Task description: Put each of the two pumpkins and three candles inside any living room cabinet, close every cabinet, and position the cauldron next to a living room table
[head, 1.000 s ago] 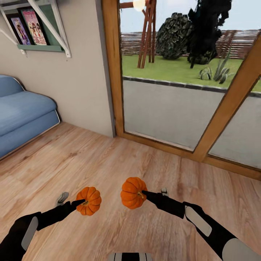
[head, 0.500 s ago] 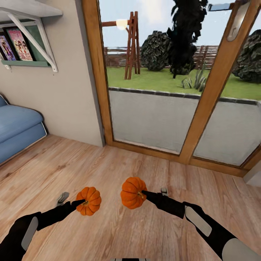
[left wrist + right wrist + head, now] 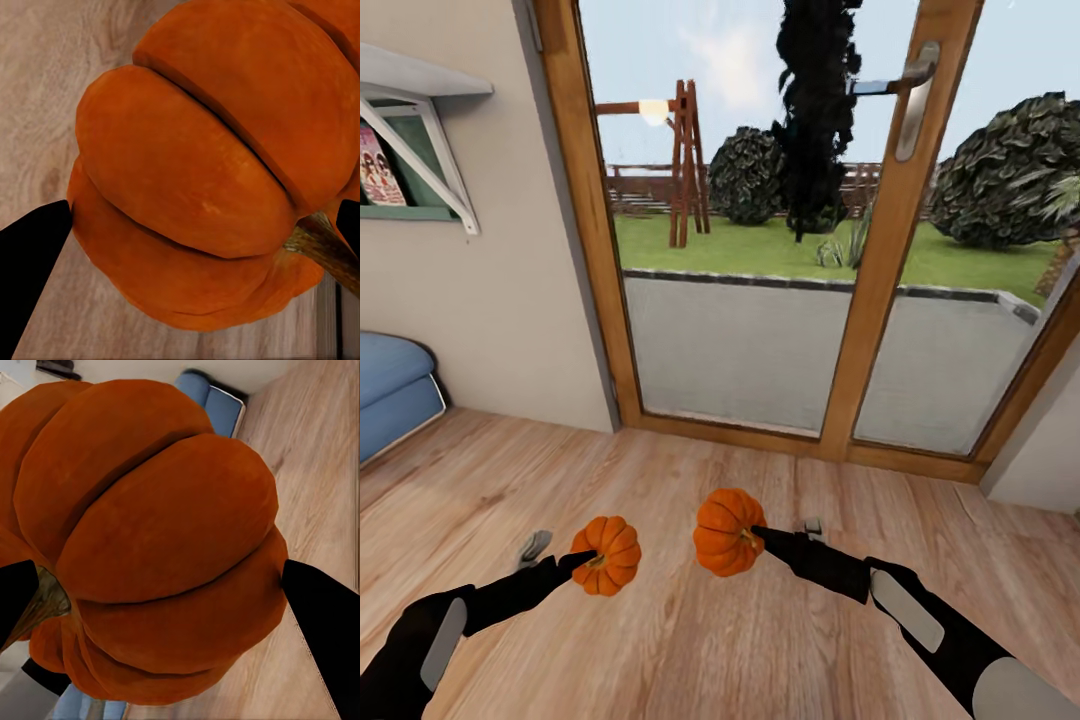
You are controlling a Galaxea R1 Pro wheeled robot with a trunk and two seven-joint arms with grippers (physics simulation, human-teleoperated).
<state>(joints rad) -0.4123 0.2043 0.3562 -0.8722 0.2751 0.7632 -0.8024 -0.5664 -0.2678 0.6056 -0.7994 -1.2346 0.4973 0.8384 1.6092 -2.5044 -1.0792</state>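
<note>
**Both pumpkins held above the floor, facing the glazed door**

The left pumpkin [image 3: 607,554] was clamped in the left gripper [image 3: 582,560], and the right pumpkin [image 3: 727,532] was clamped in the right gripper [image 3: 756,537]. Each gripper was closed on its pumpkin at the stem end. In the left wrist view, the black fingertips [image 3: 30,262] pressed against the ribbed orange body [image 3: 202,172], with the brown stem [image 3: 322,247] lying beside the opposite finger. In the right wrist view, the pumpkin [image 3: 150,540] sat between both black fingers [image 3: 322,622].

Both pumpkins were near the robot, side by side but apart, above the wooden floor [image 3: 690,640]. The right one sat slightly higher in the head view.

Beyond them, at the far side, stood a wood-framed glazed door [image 3: 880,260] with a metal handle [image 3: 910,95]; a lawn and bushes showed through the glass. At the far left was a blue sofa [image 3: 390,390], below a wall shelf [image 3: 410,150].
</note>
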